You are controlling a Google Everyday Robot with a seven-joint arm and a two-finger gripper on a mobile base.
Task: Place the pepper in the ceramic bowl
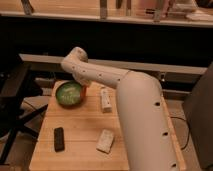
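Note:
The green ceramic bowl point(68, 94) sits at the back left of the wooden table point(85, 150). My white arm reaches in from the right, and its bent end hangs over the bowl's right rim. The gripper point(80, 83) is there, mostly hidden behind the arm. A small orange-red bit, the pepper point(84, 90), shows just under the arm end at the bowl's right edge. I cannot tell whether it is held or resting on something.
A white tube point(105, 99) lies right of the bowl. A black rectangular bar point(59, 138) lies at the front left. A pale packet point(105, 140) lies at the front middle. A dark chair stands left of the table.

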